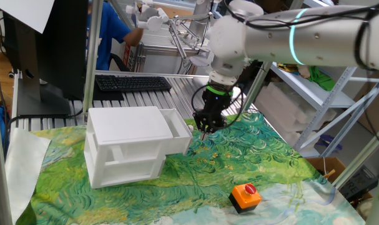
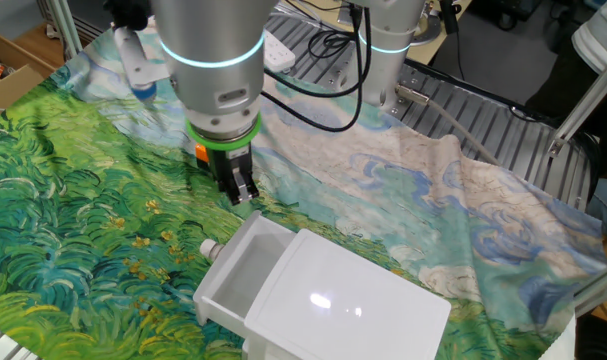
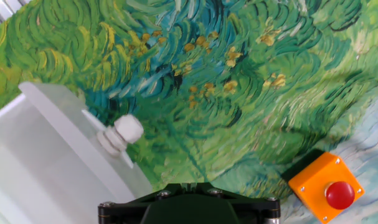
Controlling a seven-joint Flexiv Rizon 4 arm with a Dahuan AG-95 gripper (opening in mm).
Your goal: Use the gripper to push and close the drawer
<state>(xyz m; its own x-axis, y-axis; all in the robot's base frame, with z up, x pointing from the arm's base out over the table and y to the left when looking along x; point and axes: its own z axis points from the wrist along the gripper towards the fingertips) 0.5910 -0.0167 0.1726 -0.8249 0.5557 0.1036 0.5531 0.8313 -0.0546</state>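
Your gripper (image 2: pixel 241 190) hangs just beside the drawer (image 2: pixel 245 270), fingers pressed together with nothing between them, tips pointing down at the painted green cloth (image 2: pixel 73 220). You can see the drawer sticking partway out of the white cabinet (image 1: pixel 128 145), its round knob (image 3: pixel 121 135) facing the fingers (close, though contact is unclear). An orange box with a red button (image 3: pixel 329 186) sits well apart on the cloth

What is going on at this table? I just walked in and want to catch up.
A white robot arm is about to push shut the drawer, the upper one of a small white cabinet, which stands pulled out and empty. The gripper hangs just in front of the drawer's knob, not touching it. An orange box with a red button sits apart on the painted cloth.
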